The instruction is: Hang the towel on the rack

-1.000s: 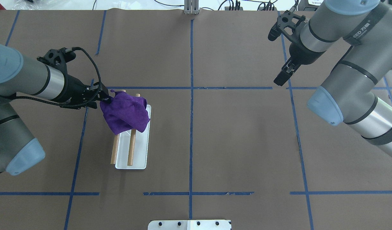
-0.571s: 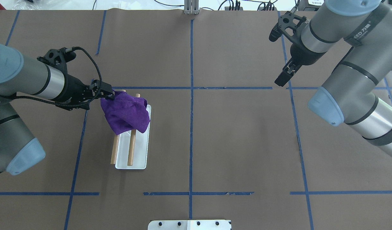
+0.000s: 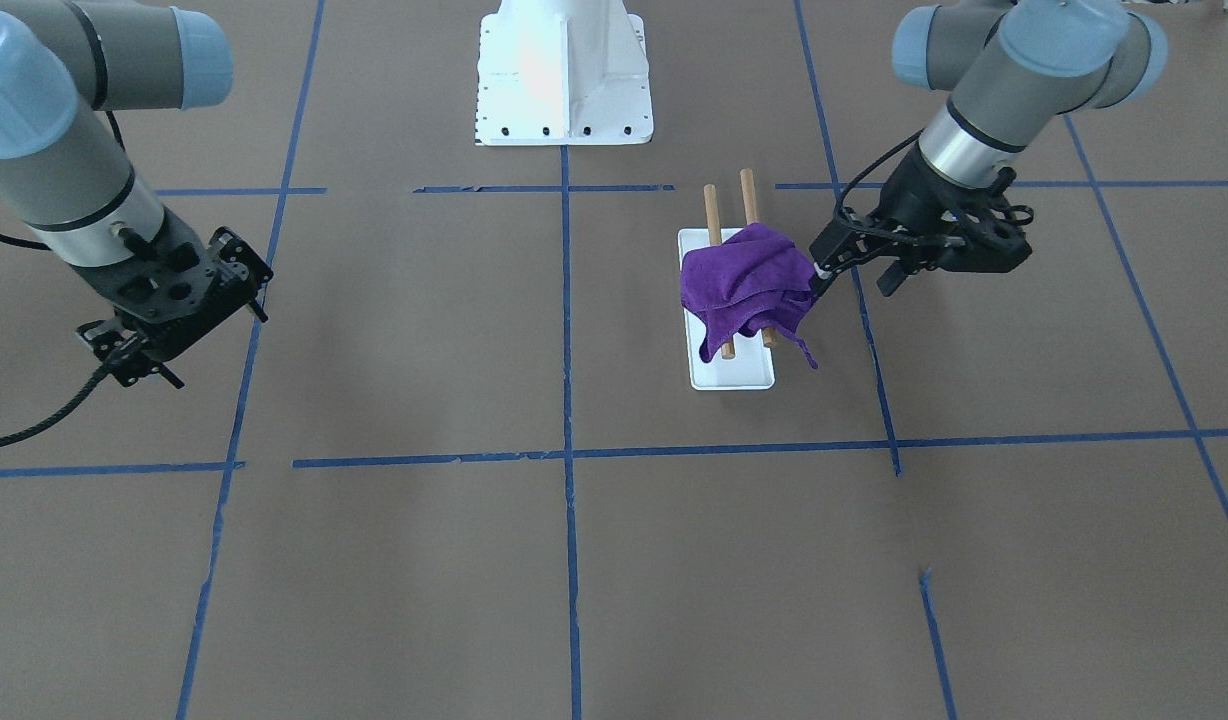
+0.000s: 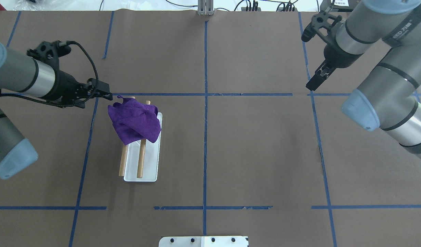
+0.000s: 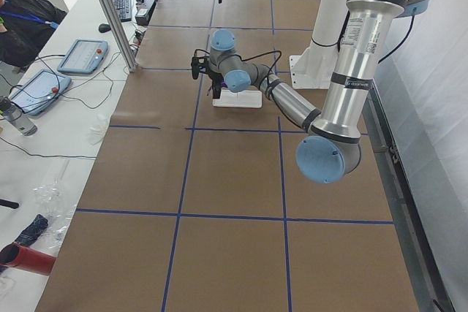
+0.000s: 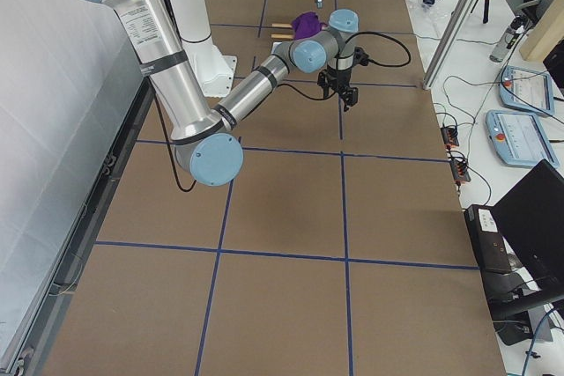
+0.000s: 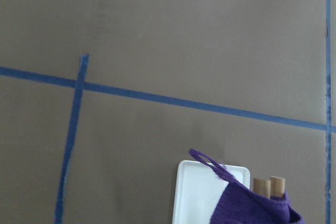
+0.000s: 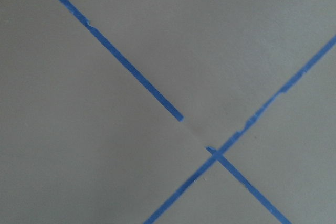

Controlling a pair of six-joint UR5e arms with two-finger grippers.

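The purple towel [image 4: 135, 120] is draped in a bunch over the far end of the rack's two wooden rods [image 4: 140, 161], which stand on a white base [image 4: 150, 164]. A thin loop hangs from its corner [image 3: 802, 350]. It also shows in the front view [image 3: 744, 285] and the left wrist view [image 7: 252, 205]. My left gripper [image 4: 106, 93] is open and empty, just left of the towel and apart from it. My right gripper [image 4: 312, 85] is open and empty, raised over the far right of the table.
Brown paper with blue tape lines [image 4: 205, 137] covers the table. The robot's white base plate [image 3: 564, 70] sits at the near edge. Operators' tablets and cables [image 5: 77, 56] lie beyond the table's far edge.
My left gripper has let go of the towel and drawn back to the left. The towel stays draped on the rods. My right gripper has shifted slightly right.
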